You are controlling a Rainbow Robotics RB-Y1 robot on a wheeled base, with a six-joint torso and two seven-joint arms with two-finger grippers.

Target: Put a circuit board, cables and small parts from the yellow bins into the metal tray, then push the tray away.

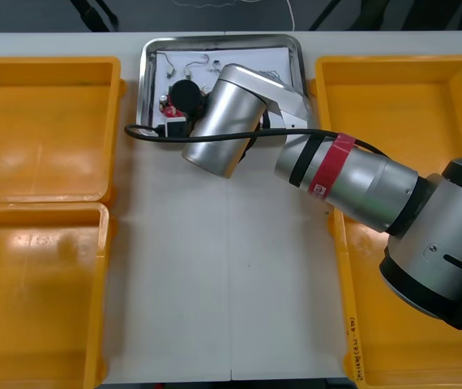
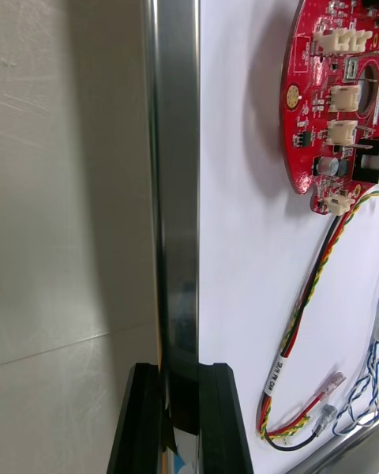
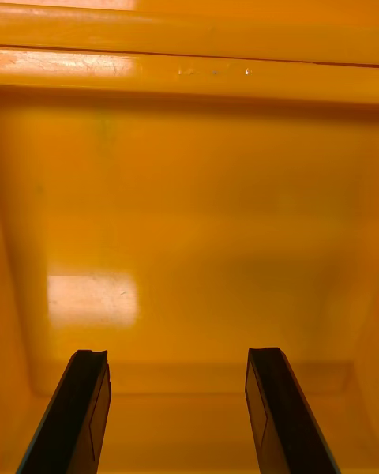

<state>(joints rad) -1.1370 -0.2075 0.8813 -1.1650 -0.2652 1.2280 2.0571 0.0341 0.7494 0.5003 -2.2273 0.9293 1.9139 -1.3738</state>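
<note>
A light table (image 1: 215, 308) with a seam down its middle meets dark floor (image 1: 36, 14) beyond its far edge.

- From above, the right arm (image 1: 231, 113) covers the tray's (image 1: 145, 77) near rim and much of its white inside.
- Of the circuit board (image 1: 166, 104) we see just a red sliver beside that arm; in the right wrist view the circuit board (image 2: 328, 87) runs off the edge.
- The small metal parts (image 1: 201, 61) at the tray's far end are too small for us to tell their shapes.
- The blue and white cable (image 2: 365, 383) is cut off at the edge.
- The yellow bins (image 1: 36, 121) run past both sides, and the arm hides part of the near right one.
</note>
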